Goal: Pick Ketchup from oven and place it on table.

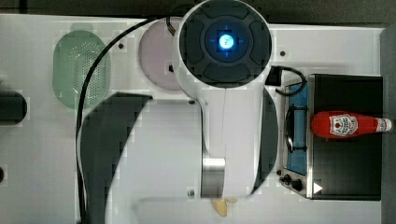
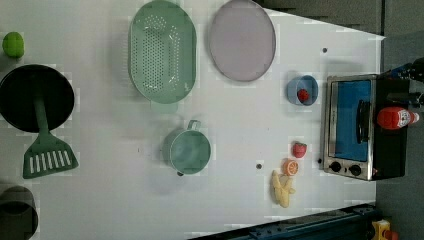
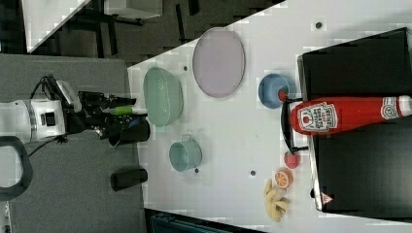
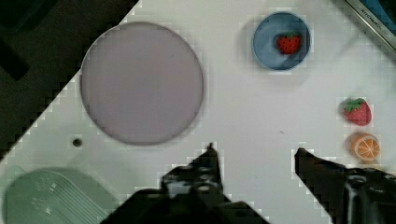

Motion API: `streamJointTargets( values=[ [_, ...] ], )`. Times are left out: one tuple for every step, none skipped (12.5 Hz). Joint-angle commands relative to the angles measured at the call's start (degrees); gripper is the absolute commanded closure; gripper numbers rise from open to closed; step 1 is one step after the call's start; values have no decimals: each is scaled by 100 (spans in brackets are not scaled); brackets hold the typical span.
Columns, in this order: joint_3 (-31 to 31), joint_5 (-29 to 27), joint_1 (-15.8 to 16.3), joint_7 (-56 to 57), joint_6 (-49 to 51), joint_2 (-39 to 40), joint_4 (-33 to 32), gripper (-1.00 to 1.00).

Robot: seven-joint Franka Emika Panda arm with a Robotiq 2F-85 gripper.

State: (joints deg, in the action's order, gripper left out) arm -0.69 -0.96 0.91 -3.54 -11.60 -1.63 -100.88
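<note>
- My gripper [image 4: 254, 156] hangs over the bare white table [image 4: 243, 116], fingers apart, holding nothing.
- The Ketchup [image 1: 348, 125] lies on the oven's [image 1: 348, 163] black roof, at the top view's right.

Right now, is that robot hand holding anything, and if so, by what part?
Nothing is held. The hand is open with only white table between its fingers, and the Ketchup lies untouched on top of the oven.
</note>
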Motion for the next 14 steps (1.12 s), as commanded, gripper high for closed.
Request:
streamJointTargets(
  values=[
    [-284,140,-115,-191,989,-1851,-1051,-60],
    [-284,141,-115,-191,989,-1851,-1050,-82],
    [-288,141,-122,-191,987,-1850,-1053,-100],
    [-301,141,-150,-191,971,-1846,-1053,-100],
    [-341,145,-193,-191,958,-1836,-1054,-100],
    [-413,150,-249,-191,905,-1809,-1054,-100],
    [-521,152,-317,-191,827,-1755,-1053,-100],
    [-663,153,-387,-191,715,-1676,-1053,-100],
    [-834,153,-463,-191,597,-1570,-1052,-100],
    [-1024,153,-532,-190,444,-1444,-1051,-100],
    [-1234,153,-592,-184,270,-1302,-1049,-100],
    [-1451,153,-635,-181,71,-1148,-1047,-100],
    [-1671,152,-664,-181,-145,-980,-1044,-100],
    [-1876,152,-680,-181,-396,-795,-1035,-100]
  ],
)
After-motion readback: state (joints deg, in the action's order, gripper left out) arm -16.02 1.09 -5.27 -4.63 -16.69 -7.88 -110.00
